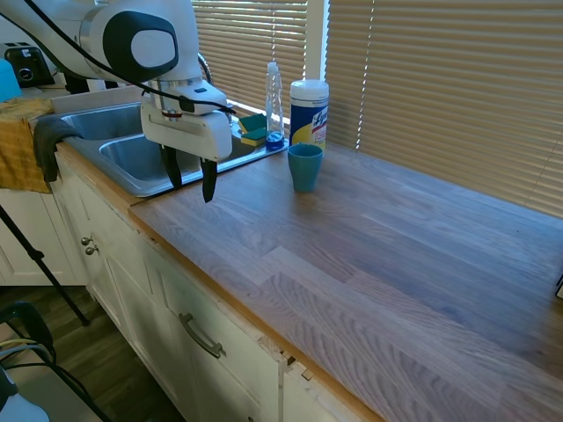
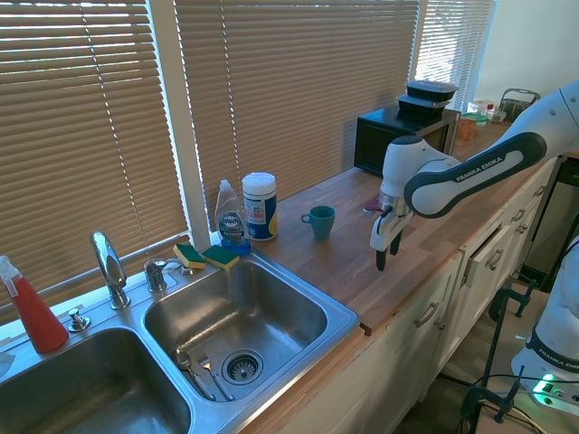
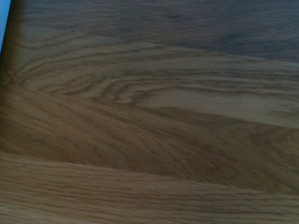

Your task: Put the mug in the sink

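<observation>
The teal-blue mug (image 1: 304, 167) stands upright on the wooden counter, just in front of a white canister; in the second exterior view the mug (image 2: 320, 221) shows a small handle. My gripper (image 1: 192, 188) hangs above the counter near its front edge, next to the sink's corner and about a hand's width short of the mug. Its fingers are open and hold nothing. From the other side the gripper (image 2: 387, 255) points down, apart from the mug. The double-basin steel sink (image 2: 346, 318) (image 1: 113, 169) lies beside the counter. The wrist view shows only wood grain.
A white canister with a mostly blue label (image 1: 309, 112) and a slim clear bottle (image 1: 274, 104) stand behind the mug. Sponges (image 2: 206, 257) lie on the sink rim, and utensils (image 2: 194, 371) lie in the near basin. A chrome faucet (image 2: 109, 267), a red spray bottle (image 2: 32, 307) and a microwave (image 2: 403, 136) are also there.
</observation>
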Robot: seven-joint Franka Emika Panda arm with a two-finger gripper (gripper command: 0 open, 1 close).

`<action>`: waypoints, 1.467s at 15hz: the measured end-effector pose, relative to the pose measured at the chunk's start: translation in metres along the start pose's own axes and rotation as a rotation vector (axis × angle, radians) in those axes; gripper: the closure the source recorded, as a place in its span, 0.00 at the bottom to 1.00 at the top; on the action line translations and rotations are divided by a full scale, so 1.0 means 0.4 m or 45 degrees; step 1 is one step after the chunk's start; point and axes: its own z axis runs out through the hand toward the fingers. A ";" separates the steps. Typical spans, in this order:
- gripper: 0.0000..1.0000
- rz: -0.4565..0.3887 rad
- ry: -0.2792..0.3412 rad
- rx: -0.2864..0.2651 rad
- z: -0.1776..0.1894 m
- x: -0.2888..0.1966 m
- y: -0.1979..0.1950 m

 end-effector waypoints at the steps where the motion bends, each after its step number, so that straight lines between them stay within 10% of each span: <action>1: 0.00 0.000 0.000 0.000 0.001 0.000 0.000; 12: 0.00 0.097 0.177 0.152 -0.203 0.228 -0.186; 22: 0.00 0.295 0.180 0.137 -0.059 0.488 -0.347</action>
